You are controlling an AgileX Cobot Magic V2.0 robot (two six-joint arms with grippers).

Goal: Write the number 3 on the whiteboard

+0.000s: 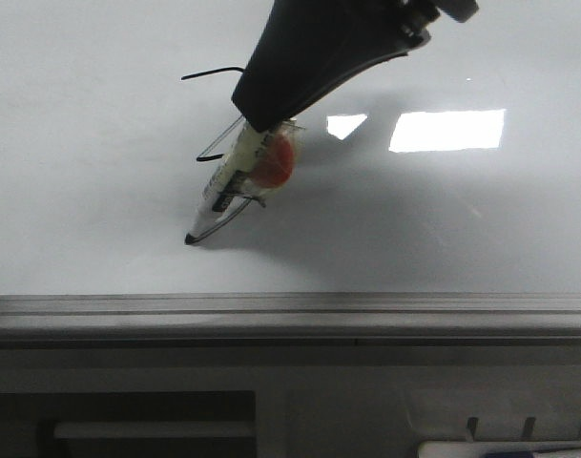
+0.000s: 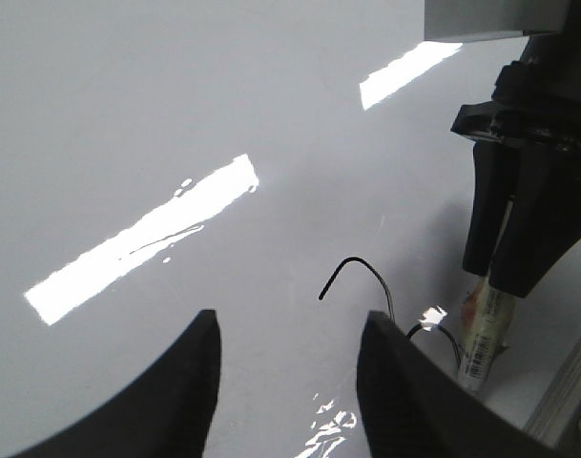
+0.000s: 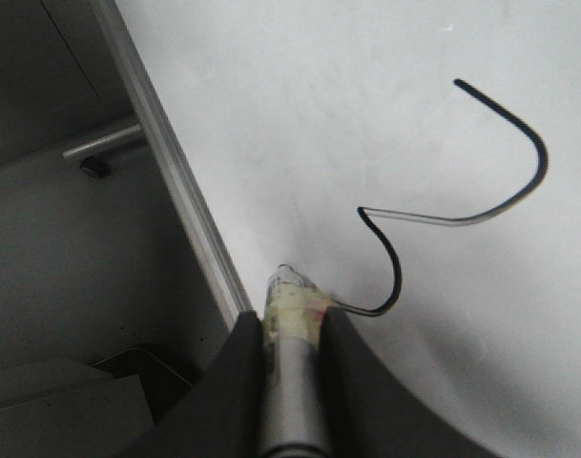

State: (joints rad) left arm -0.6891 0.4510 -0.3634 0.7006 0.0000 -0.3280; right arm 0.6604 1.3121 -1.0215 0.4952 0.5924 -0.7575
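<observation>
You can see the right gripper (image 1: pixel 261 129) reaching down over the whiteboard (image 1: pixel 99 143). Its two black fingers (image 3: pixel 235 382) are squeezed tight on a marker pen (image 1: pixel 235 176). The pen is white, with tape and an orange bit near the gripper. It leans over, and its dark tip (image 1: pixel 190 239) touches the board near the grey rail (image 1: pixel 290 305) at the edge.

Look at the right wrist view and you can see the number 3 (image 3: pixel 462 210) drawn on the board in a thin black line. It has a round top curve, a sharp point in the middle, and a lower curve that runs right to the pen's tip (image 3: pixel 292 279). In the front view only part of the line (image 1: pixel 212 72) peeks out beside the black finger; the gripper hides the rest.

Your left gripper (image 2: pixel 285 382) hangs over the board with its two black fingers (image 2: pixel 180 401) spread apart. It holds nothing. It sits near the start of the black line (image 2: pixel 352 272), but it does not touch it
</observation>
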